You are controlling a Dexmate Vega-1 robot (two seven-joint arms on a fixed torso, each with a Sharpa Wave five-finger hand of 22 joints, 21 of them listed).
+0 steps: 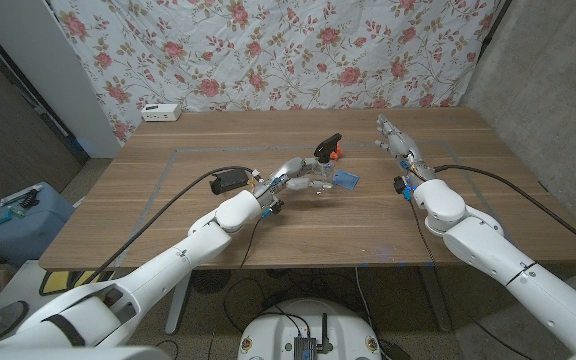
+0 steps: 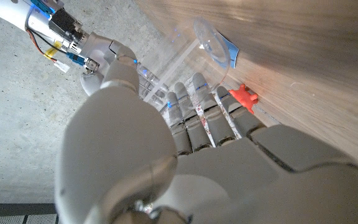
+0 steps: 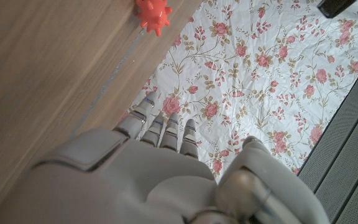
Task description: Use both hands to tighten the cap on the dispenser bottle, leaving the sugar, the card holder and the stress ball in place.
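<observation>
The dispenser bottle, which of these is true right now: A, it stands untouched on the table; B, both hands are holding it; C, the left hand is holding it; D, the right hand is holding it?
C: the left hand is wrapped around the clear dispenser bottle, while the right hand is off to the side with fingers apart, holding nothing.

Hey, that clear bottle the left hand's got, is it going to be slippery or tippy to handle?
Probably light: the bottle looks like clear, empty plastic. Likely slick, since its wall is smooth and glossy against the left hand. The black spray head may make it top-heavy, so it could tip if let go.
</observation>
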